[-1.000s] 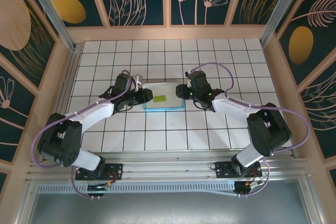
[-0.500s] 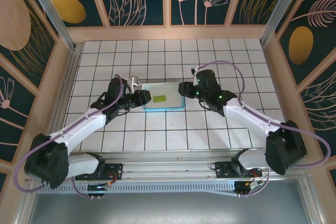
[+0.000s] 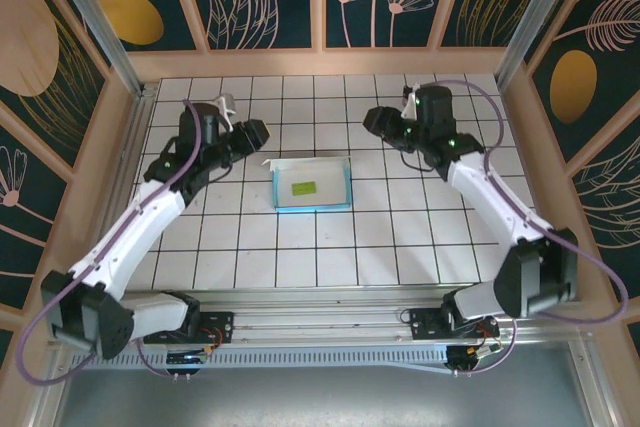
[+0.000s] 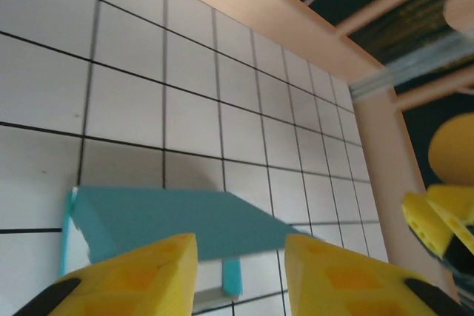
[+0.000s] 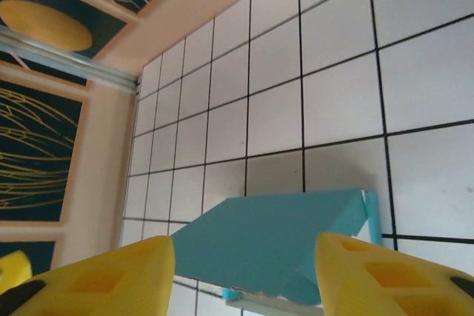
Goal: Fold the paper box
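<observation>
White tiled table (image 3: 420, 247), paper box (image 3: 330, 177) resting near its middle

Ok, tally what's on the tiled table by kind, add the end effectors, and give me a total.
Paper box: 1
Lime-green strip: 1
End effectors: 2 (left end effector, right end effector)
Total: 4

The paper box (image 3: 312, 183) is set mid-table, with bare white tiles of the table (image 3: 300, 257) left open on every side of it. The left gripper (image 3: 256, 133) and right gripper (image 3: 373, 119) are held off its far corners, apart from it, so the box is unobstructed from above. Movement outward is limited by the wooden walls (image 3: 320, 64) at the far edge and both sides.
</observation>
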Available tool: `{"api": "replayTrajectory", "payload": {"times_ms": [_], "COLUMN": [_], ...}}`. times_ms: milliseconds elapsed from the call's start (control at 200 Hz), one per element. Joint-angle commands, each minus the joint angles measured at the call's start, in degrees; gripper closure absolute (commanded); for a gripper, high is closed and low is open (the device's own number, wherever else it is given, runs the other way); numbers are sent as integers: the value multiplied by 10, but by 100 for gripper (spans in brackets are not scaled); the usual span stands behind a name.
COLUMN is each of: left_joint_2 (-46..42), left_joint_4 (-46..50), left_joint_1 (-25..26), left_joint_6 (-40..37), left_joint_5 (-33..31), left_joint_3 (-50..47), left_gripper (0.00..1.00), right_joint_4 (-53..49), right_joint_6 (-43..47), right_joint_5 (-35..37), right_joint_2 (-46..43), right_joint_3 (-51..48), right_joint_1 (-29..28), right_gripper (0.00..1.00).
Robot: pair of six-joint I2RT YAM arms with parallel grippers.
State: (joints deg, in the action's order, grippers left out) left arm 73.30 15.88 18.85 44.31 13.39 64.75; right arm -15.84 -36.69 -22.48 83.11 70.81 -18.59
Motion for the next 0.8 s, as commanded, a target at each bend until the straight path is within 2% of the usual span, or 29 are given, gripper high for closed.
{"api": "replayTrajectory", "payload": {"times_ms": [0,100,305,476,661,796], "left_joint_2": [53,93,183,213,229,239], "left_joint_4": [85,92,40,-3,-48,-68], "left_joint_1": [-49,-73,-87,-87,-87,-87], "left_joint_6": [23,14,14,23,40,46], "left_joint_5": [37,64,204,216,224,228], "left_joint_3": [31,41,26,3,-20,-24], "left_gripper": [65,62,60,53,43,41], "right_joint_4": [-122,-168,-182,-182,-126,-116], "right_joint_6": [-9,10,-6,-14,-45,-50], "right_joint_5": [-89,-109,-133,-147,-184,-183], "right_joint_2": [78,135,205,236,242,246], "right_joint_3": [72,114,141,144,115,105], "right_joint_1": [16,18,17,15,8,2], "right_gripper": [49,50,50,50,50,50]}}
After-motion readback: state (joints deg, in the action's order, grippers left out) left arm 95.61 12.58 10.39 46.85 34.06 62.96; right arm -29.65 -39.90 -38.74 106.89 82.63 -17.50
